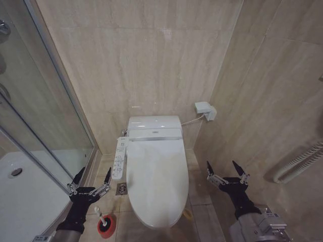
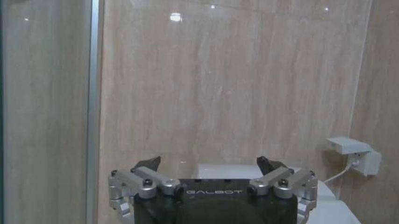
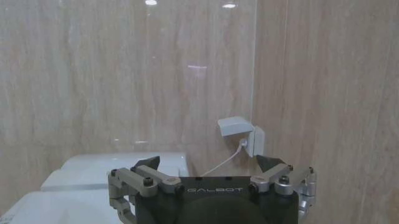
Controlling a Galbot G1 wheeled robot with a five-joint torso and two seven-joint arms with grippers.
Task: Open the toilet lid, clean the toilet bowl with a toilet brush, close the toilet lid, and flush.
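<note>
The toilet lid (image 1: pixel 154 174) is a smooth white oval lying shut, so the toilet bowl beneath it is hidden. A small yellow-green loop (image 1: pixel 187 214) hangs at the lid's front right edge. The toilet brush (image 1: pixel 99 212) stands with its thin white handle up in a red cup holder (image 1: pixel 106 226) on the floor, left of the toilet. My left gripper (image 1: pixel 96 172) hovers open above the brush, left of the lid; it also shows open in the left wrist view (image 2: pixel 212 162). My right gripper (image 1: pixel 221 165) hangs open to the right of the lid, and it shows open in the right wrist view (image 3: pixel 209 159).
A glass shower door (image 1: pixel 50 116) and white shower tray (image 1: pixel 20 196) close off the left. A control panel (image 1: pixel 119 159) runs along the toilet's left side, with a floor drain (image 1: pixel 121 188) below it. A wall socket box (image 1: pixel 205 111) and a white ribbed pipe (image 1: pixel 298 164) are on the right.
</note>
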